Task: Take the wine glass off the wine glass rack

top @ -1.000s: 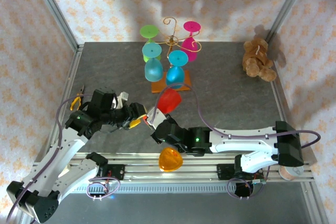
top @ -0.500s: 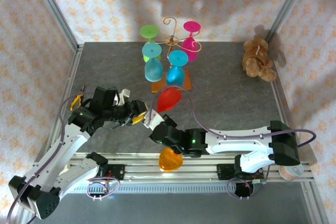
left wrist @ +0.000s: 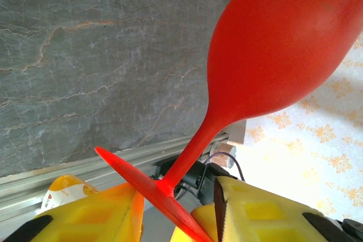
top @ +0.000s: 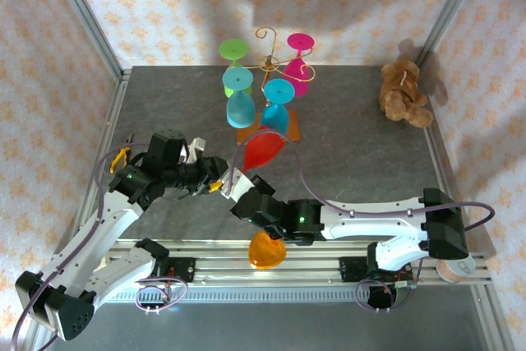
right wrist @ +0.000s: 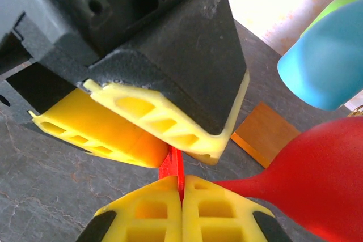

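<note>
Your right pincer [right wrist: 180,184] clamps the glass [right wrist: 306,185] by its foot; left pincer [left wrist: 178,192], half open, straddles it, bowl pointing upper right.

Both arms' jaws meet at the red wine glass's [top: 261,152] foot, near the rack [top: 245,136].

Overhead and 2 wrist close-ups share red glass [top: 263,152].

- Red wine glass [left wrist: 283,49]: bowl's rim cut off by top and right edges, left wrist view.
- Its foot only partly between right gripper [right wrist: 181,185] pads.
- Rack base [top: 245,136] partly covered by blue glasses [top: 240,108].
</note>
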Motion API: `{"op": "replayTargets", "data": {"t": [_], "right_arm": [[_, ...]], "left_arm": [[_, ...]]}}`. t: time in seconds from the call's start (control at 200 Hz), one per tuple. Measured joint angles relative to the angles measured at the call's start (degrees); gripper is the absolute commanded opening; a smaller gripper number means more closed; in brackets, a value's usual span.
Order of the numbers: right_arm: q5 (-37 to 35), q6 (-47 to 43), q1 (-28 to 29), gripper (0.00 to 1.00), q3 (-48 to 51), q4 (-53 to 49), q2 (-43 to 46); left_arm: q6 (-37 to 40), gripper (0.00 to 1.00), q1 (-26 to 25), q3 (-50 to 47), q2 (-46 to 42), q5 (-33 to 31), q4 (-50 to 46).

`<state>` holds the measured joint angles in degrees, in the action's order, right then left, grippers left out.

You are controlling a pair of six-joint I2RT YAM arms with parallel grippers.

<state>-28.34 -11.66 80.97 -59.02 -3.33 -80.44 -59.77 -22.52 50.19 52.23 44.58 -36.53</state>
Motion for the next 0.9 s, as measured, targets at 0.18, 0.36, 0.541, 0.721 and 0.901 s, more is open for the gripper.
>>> {"op": "replayTargets", "data": {"t": [0.18,0.36,0.541,0.721,0.901], "right_arm": [[-0.2,-1.1,0.0,0.00,-0.7,-0.1,-0.7],[-0.2,-2.2,0.0,0.00,-1.0,-0.3,-1.1],[0.7,-2.5,0.0,0.01,-1.5,-1.5,-1.1],[2.2,-1.8,0.0,0.04,-3.5,-4.9,-1.0],[4.4,-0.4,0.0,0.13,-3.6,-6.5,0.2]], "left_arm": [[-0.3,0.25,0.0,0.0,0.0,-0.1,0.3],[-1.5,0.05,0.0,0.0,0.0,-0.4,1.0],[-2.2,0.00,0.0,-0.1,0.0,-0.4,1.4],[-2.1,0.00,0.0,-0.2,-0.9,-0.4,1.4],[-1.9,0.00,-0.1,-0.5,-1.8,0.2,1.5]]}}
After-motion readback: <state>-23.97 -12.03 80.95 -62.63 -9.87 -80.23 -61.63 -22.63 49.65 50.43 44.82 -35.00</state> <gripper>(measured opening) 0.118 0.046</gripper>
